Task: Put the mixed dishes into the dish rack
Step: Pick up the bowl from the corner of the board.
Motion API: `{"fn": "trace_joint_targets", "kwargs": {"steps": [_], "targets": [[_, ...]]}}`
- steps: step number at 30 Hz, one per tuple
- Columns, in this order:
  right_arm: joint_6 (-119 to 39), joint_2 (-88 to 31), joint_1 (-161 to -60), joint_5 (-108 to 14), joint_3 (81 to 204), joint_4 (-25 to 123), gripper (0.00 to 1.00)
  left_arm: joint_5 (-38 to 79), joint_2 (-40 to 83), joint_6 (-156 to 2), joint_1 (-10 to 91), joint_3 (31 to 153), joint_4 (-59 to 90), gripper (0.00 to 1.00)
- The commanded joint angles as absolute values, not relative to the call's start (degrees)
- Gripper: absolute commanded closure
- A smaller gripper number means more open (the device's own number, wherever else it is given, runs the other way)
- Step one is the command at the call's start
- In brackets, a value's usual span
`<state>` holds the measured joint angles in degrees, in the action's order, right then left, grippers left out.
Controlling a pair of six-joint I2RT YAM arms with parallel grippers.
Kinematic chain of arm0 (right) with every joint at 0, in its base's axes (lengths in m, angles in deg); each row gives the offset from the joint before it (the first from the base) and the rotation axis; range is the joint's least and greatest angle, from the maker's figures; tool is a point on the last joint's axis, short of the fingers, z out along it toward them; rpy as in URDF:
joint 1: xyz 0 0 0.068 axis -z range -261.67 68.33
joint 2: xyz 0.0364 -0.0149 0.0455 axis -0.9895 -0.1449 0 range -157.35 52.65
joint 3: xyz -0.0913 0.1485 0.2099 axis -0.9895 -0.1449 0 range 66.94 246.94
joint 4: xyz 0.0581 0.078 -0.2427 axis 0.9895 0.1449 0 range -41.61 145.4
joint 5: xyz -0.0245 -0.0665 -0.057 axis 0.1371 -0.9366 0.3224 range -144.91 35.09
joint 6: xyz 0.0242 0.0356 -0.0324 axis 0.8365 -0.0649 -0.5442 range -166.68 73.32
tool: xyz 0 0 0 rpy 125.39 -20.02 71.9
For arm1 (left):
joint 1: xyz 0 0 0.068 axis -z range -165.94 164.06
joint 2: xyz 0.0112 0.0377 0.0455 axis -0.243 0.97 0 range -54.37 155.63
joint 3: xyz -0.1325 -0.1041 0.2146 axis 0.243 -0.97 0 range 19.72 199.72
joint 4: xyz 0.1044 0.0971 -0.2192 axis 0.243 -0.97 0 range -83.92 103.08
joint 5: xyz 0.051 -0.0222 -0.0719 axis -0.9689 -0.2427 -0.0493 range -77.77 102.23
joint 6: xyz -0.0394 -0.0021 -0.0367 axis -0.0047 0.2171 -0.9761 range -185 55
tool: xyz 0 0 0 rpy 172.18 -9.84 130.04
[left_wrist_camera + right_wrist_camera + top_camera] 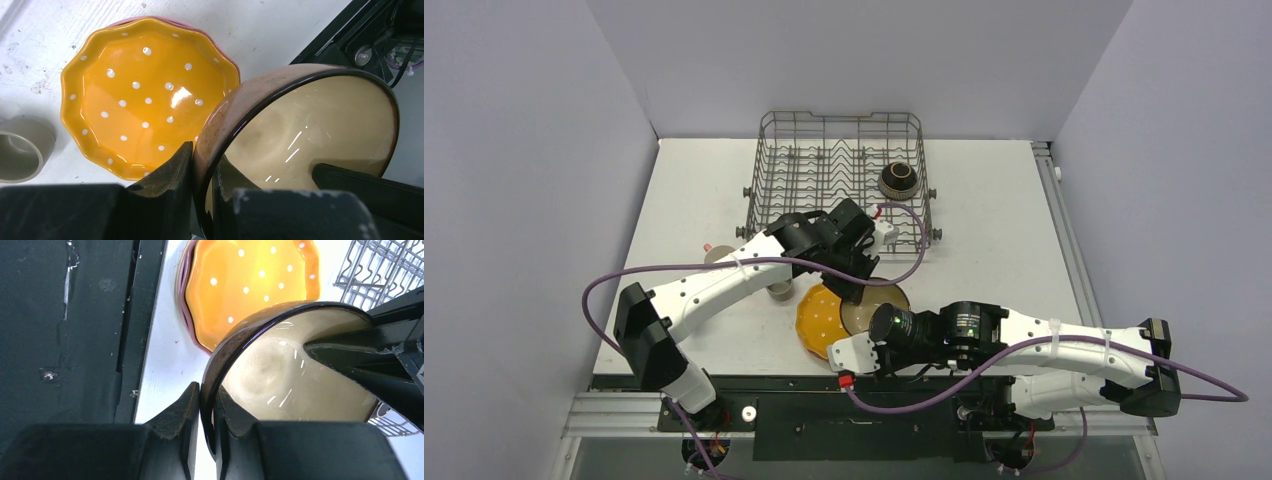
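A: Where is the terracotta bowl (879, 303)?

B: It is near the front of the desk (994, 230), just beside the scalloped orange plate (140, 95). I cannot tell whether it is touching the desk.

A: What are the arms doing?

B: The left pincer (202, 165) is clenching the bowl's wall, one finger outside and one inside. The right pincer (207, 395) is pinching the dark rim the same way from the opposite side.

A: And the other dishes?

B: The orange plate is lying on a pink plate (181, 295). A grey-green cup (20, 150) is standing on the desk near them. A dark brown bowl (898, 180) is resting in the right side of the dish rack (764, 165), which is standing at the far end of the desk.
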<state>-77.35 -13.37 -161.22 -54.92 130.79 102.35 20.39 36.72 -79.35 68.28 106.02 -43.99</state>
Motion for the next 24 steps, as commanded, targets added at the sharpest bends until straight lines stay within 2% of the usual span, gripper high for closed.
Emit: {"fn": "trace_joint_targets", "kwargs": {"steps": [1,5,11,19,24], "targets": [[-76.4,-10.9,-161.5,-60.6,131.4,96.5,0.87,20.9,33.9,-80.5,67.1,107.2,-41.3,1.0],[-74.9,-10.3,-161.2,-62.9,130.5,95.6,0.78,20.6,32.7,-81.3,66.7,106.1,-40.0,1.0],[-74.3,-7.7,-160.3,-65.6,129.6,95.1,0.54,18.5,30.8,-82.9,65.8,103.9,-38.6,1.0],[-71.0,-2.1,-156.8,-71.0,127.6,91.6,0.46,15.4,27.1,-85.6,63.6,100.7,-35.4,1.0],[-63.7,-1.6,-152.0,-74.2,129.0,89.3,0.42,14.5,23.9,-87.4,62.0,98.4,-33.0,1.0]]}}
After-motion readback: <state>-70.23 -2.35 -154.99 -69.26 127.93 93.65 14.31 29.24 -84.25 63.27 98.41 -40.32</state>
